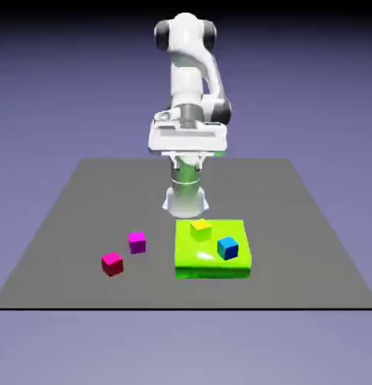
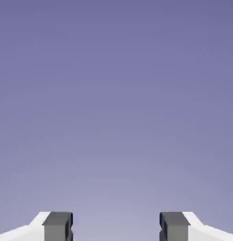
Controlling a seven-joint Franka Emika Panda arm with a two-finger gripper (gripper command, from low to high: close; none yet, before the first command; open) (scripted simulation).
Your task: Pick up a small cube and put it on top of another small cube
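Hand view: gripper [image 2: 116, 228] wide open, nothing between fingers, only backdrop ahead. Exterior: purple-magenta cube [image 1: 137, 241] loose on table [image 1: 68, 210], beside crimson cube [image 1: 112, 263].

A: How many cubes are there?
B: Four: one purple-magenta cube [image 1: 137, 241], one crimson cube [image 1: 112, 263], one yellow cube [image 1: 201, 228], one blue cube [image 1: 228, 247].
A: And the rest?
B: One green pad [image 1: 193, 262], one table [image 1: 68, 218], one arm [image 1: 190, 83].
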